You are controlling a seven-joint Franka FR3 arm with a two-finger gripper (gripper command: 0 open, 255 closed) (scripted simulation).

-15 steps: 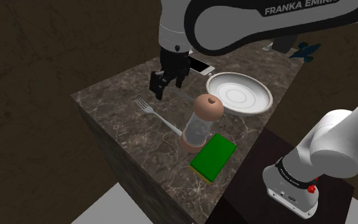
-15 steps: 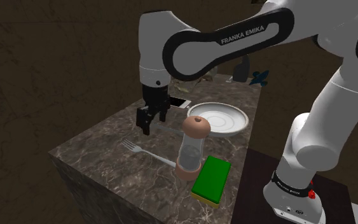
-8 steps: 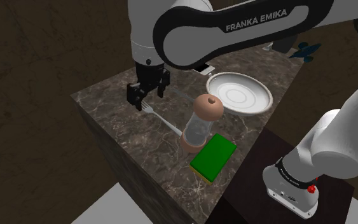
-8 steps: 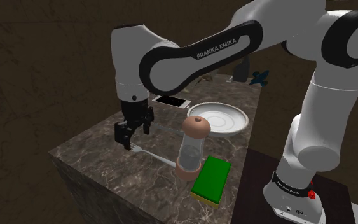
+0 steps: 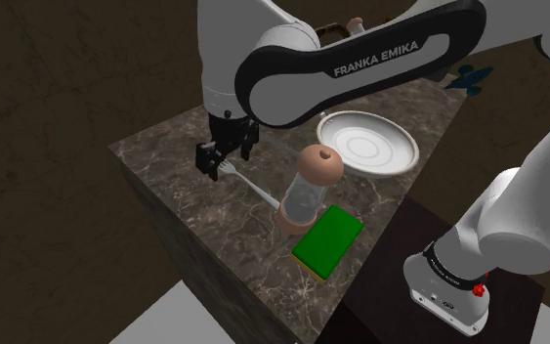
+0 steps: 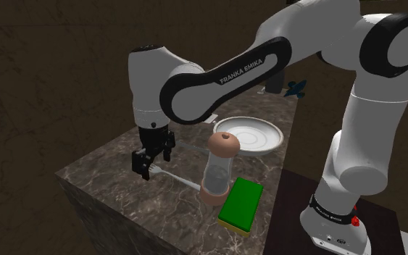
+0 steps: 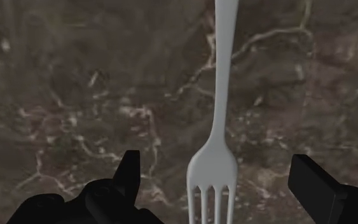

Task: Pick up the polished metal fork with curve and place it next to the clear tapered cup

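Observation:
A pale metal fork lies flat on the dark marble counter, its handle running toward the grinder. My gripper hangs low over the tined end, open, and the wrist view shows the fork lying between the spread fingers of the gripper, untouched. From the second exterior view, the gripper covers the tines and the fork's handle sticks out. A faint clear, thin flat object lies between the gripper and the plate.
A tall clear grinder with pinkish top and base stands at the fork's handle end. A green sponge lies beside it near the counter edge. A white plate sits further back.
The gripper has swung from beside the plate to the shoulder view's left and come down over the fork's tines. The fork has not moved and the fingers stay apart.

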